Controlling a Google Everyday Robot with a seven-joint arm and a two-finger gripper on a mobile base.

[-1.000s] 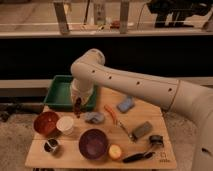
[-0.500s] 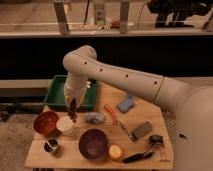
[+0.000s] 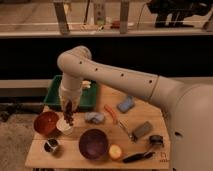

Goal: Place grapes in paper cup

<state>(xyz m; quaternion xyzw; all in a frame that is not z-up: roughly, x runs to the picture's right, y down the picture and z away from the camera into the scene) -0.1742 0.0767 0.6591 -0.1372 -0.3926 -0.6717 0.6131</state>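
My gripper [image 3: 68, 106] hangs from the white arm over the table's left side, directly above the paper cup [image 3: 64, 127], a short white-cream cup. It is shut on the grapes [image 3: 68, 116], a small dark purple bunch that dangles by the cup's rim. I cannot tell whether the bunch touches the cup, or whether its lower end is above the rim or inside the opening.
A red-orange bowl [image 3: 46, 123] sits left of the cup, a small dark cup [image 3: 51, 145] in front. A purple bowl [image 3: 93, 143], an apple [image 3: 115, 151], a green tray [image 3: 75, 95], blue cloths [image 3: 126, 104], an orange tool [image 3: 111, 113] and dark items lie around.
The arm has swung left, carrying the grapes from over the green tray to right above the paper cup.
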